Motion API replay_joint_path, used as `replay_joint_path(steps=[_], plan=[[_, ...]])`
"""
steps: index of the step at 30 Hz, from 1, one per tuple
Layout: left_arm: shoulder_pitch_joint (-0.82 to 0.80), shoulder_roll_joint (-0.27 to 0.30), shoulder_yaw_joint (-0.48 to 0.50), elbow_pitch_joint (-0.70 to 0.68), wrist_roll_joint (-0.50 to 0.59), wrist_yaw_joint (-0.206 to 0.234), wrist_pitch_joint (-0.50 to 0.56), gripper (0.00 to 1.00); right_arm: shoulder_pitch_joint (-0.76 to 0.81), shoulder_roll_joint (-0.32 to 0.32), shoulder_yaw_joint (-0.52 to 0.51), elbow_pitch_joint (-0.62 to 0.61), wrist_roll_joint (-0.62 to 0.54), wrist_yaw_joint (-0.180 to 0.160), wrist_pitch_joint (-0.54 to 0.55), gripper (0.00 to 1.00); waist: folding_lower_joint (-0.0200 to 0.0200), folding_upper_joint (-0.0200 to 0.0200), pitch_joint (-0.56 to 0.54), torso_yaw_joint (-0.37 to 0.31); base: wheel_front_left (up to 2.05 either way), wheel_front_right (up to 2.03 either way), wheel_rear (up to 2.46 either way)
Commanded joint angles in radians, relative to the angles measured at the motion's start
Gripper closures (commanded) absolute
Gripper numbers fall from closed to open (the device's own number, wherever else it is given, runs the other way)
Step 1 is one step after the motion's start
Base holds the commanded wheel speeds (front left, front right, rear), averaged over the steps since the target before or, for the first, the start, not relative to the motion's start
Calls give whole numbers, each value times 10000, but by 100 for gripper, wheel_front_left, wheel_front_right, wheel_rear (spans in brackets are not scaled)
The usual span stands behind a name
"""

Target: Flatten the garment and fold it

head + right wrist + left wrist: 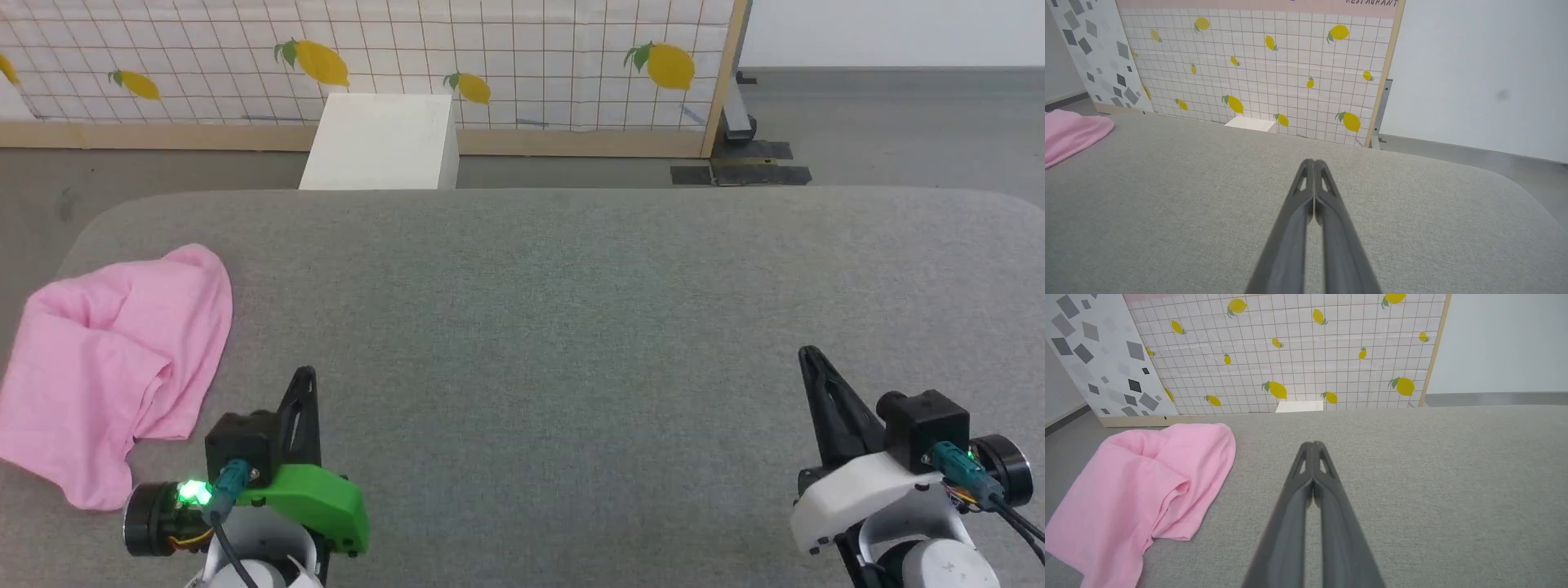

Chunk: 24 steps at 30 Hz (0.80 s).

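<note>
Head view: garment (114,367) near left gripper (304,377)

Work surface: grey woven-fabric top (571,269) with rounded far corners. Past its far edge a white box (384,143) stands on the grey floor (898,131), against the backdrop. Backdrop: upright panel (506,49), white grid printed with yellow lemons, in a pale wood frame (722,82). Left of it, a second panel (1090,355), white with grey angular flecks. Plain white wall (890,33) at right. Lighting is even and diffuse.
</note>
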Motion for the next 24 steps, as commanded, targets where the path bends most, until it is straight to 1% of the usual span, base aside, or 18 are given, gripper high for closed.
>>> replay_joint_path(steps=[1,21,22,24], plan=[[113,-51,32,-26,103,-9,14,100,146,7,12,-51,-62,-15,-1,100,0,0,0,0,0,0,0],[113,-51,32,-26,103,-9,14,100,146,7,12,-51,-62,-15,-1,100,0,0,0,0,0,0,0],[0,2,-2,0,0,0,0,0,0,0,-2,0,0,0,0,0,0,0,0,0,0,0,0],[-2,4,-19,0,-8,0,0,0,-1,0,-6,6,4,0,0,0,0,0,0,0,0,0,0]])
